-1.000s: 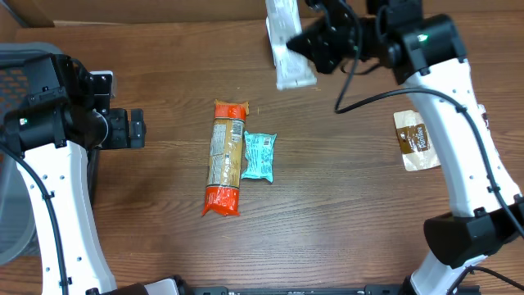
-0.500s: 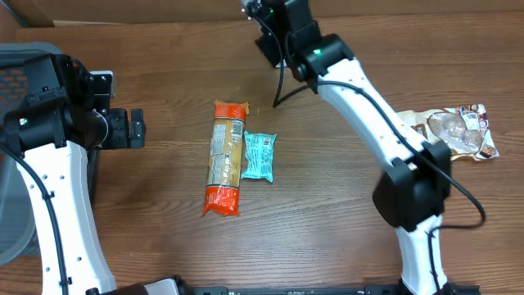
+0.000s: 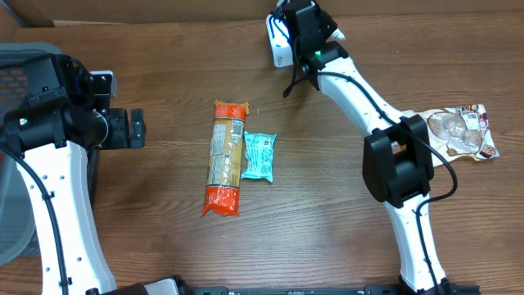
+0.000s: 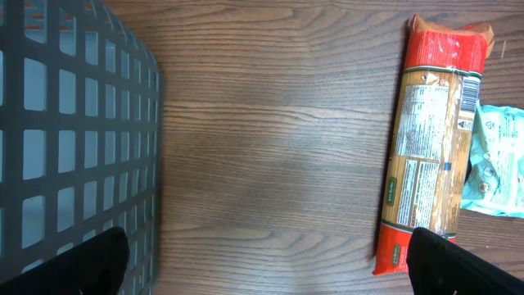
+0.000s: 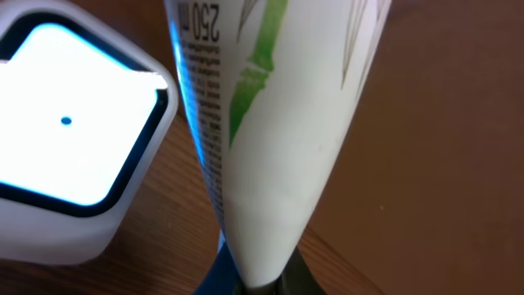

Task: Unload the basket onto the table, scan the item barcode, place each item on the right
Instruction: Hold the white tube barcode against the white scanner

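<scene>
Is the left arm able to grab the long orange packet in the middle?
Probably yes. The left tool is open and faces the orange packet across bare table, with nothing between them. The small teal packet lies only against its far side.

A white tube (image 5: pixel 278 123) with green print, pinched in the jaws, rises beside a glowing scanner (image 5: pixel 74 139).

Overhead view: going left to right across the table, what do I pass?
Grey mesh basket → open left gripper → long orange-ended packet → small teal snack packet → clear plastic snack packet.
</scene>
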You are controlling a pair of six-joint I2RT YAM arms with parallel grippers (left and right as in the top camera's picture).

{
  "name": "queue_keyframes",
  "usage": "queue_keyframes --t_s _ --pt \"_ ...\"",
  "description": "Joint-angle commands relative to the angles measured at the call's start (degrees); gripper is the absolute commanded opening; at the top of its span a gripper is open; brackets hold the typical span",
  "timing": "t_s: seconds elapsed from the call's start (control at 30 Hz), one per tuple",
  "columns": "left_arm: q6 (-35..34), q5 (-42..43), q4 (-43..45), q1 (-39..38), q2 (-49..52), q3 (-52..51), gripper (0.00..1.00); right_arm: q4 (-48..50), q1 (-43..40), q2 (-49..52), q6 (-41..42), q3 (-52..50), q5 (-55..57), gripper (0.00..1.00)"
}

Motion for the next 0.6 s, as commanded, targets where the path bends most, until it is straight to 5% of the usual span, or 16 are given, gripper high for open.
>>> queue_keyframes --t_s 0.0,0.57 --pt "1.51 0.85 0.07 -0.11 -0.66 0.17 1.00 0.92 0.42 0.31 -5.79 1.22 2.93 0.04" --pt "1.51 0.85 0.07 -0.11 -0.66 0.17 1.00 -1.64 0.76 2.69 -7.54 1.22 5.40 0.04"
